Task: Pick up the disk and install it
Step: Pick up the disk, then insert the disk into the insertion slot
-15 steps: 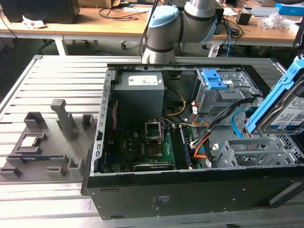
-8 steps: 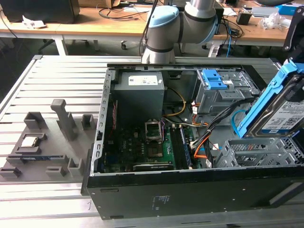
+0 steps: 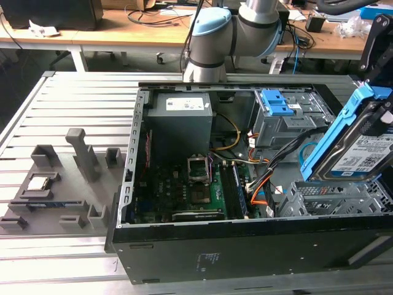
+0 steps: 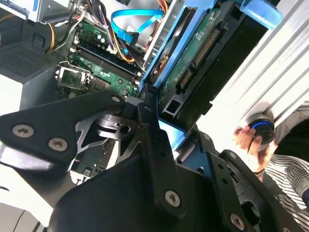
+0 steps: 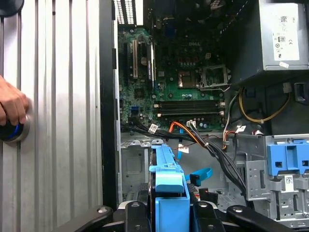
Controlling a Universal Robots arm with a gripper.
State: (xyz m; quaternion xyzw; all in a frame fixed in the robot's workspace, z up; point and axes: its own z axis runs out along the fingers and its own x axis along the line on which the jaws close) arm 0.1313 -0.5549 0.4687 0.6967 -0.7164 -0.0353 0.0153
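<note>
Now the fingers (image 5: 137, 215) pinch the tilted disk (image 3: 359, 153). It hangs above the open computer case (image 3: 245, 249), at three o'clock in the exterior view.

Silver-grey tubular arm (image 3: 206, 52) with pale blue joint caps, black angular gripper (image 4: 174, 120) links, silver screw heads

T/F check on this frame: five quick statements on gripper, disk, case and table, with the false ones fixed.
1. The gripper holds the disk between its fingers. True.
2. The disk is seated in the perforated grey bay. False: it hangs tilted in the gripper, not seated.
3. A hand rests on a round device on the slotted table. True.
4. The computer case is closed. False: its side is open and the motherboard is exposed.
5. A grey fixture tray lies on the table at the exterior view's left of the case. True.
</note>
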